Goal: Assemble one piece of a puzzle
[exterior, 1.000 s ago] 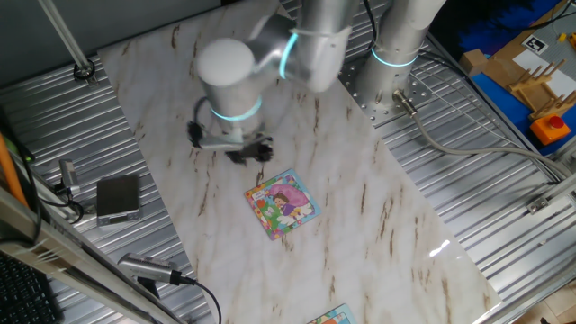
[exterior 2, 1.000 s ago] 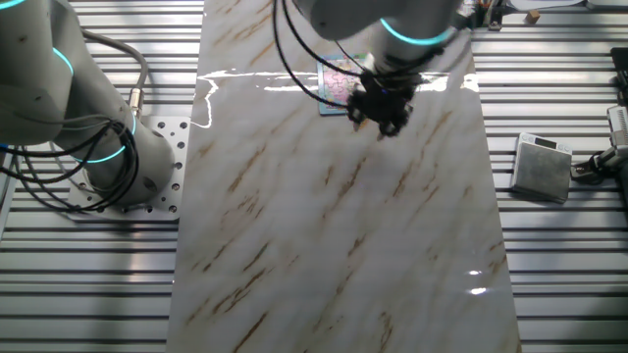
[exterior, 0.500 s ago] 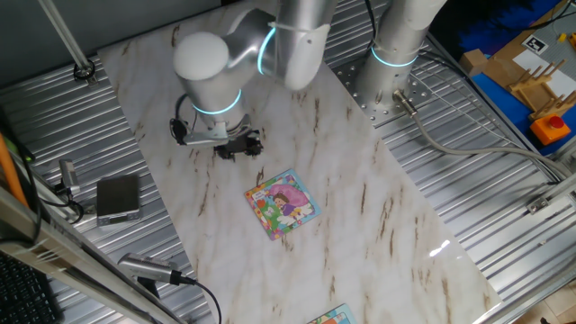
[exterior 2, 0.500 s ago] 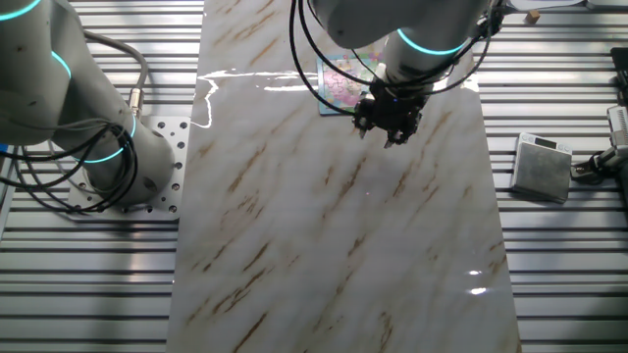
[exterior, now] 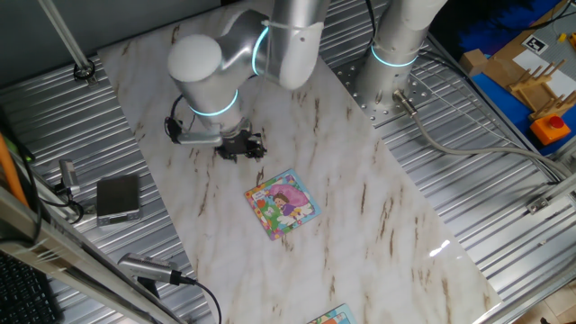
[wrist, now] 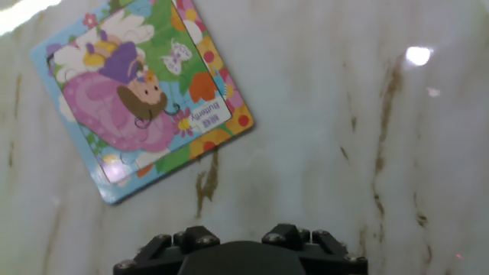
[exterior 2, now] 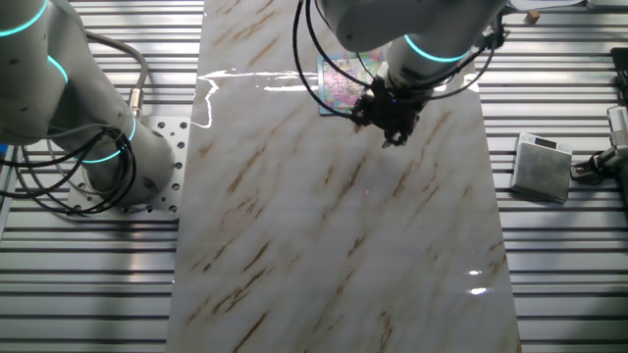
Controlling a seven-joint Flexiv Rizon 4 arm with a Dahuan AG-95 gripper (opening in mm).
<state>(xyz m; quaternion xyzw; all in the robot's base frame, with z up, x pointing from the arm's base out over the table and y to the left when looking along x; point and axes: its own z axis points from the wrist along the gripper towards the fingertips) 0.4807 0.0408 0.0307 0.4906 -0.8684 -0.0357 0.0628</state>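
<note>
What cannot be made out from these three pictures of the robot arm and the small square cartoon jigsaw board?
- Two-finger gripper: jaws too small and dark in both fixed views; the hand view shows only parts of both fingers.
- Tiny pink-purple piece: found in no view.
- Small square cartoon jigsaw board: the arm partly covers it in the other fixed view; any gap is too small in one fixed view.

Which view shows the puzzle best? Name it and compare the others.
The hand view: the puzzle fills the upper left, artwork plain. One fixed view shows it small but whole; in the other the arm partly hides it.
</note>
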